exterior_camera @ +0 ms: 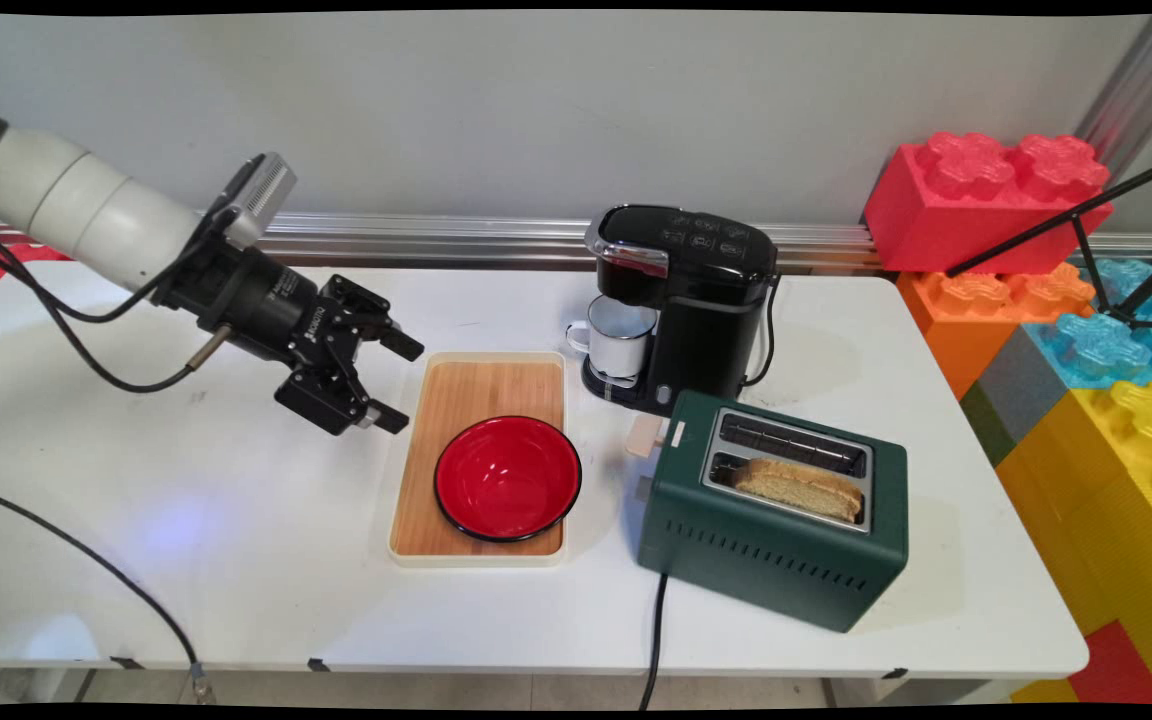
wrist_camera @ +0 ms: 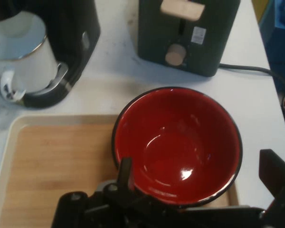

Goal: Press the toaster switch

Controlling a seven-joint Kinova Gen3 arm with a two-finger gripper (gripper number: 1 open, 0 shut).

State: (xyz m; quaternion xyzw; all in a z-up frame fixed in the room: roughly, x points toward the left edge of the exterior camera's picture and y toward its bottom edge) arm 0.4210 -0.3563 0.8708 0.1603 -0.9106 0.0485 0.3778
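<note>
Gripper (exterior_camera: 394, 380), fingers spread and holding nothing, hangs over the tray's (exterior_camera: 414, 452) left edge; bare table (exterior_camera: 186, 520) lies to its left. A red bowl (exterior_camera: 507, 477), empty, sits at the tray's near right corner. Coffee maker (exterior_camera: 691, 300) holds a white mug (exterior_camera: 621, 338). Toaster (exterior_camera: 776, 510), near the right edge, holds bread (exterior_camera: 798, 487); the hand view shows its lever (wrist_camera: 182, 8) instead.

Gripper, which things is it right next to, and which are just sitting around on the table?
By the open gripper: red bowl; wooden tray under the bowl.
Standing about: coffee maker with white mug; green toaster holding bread slice; toy bricks.
</note>
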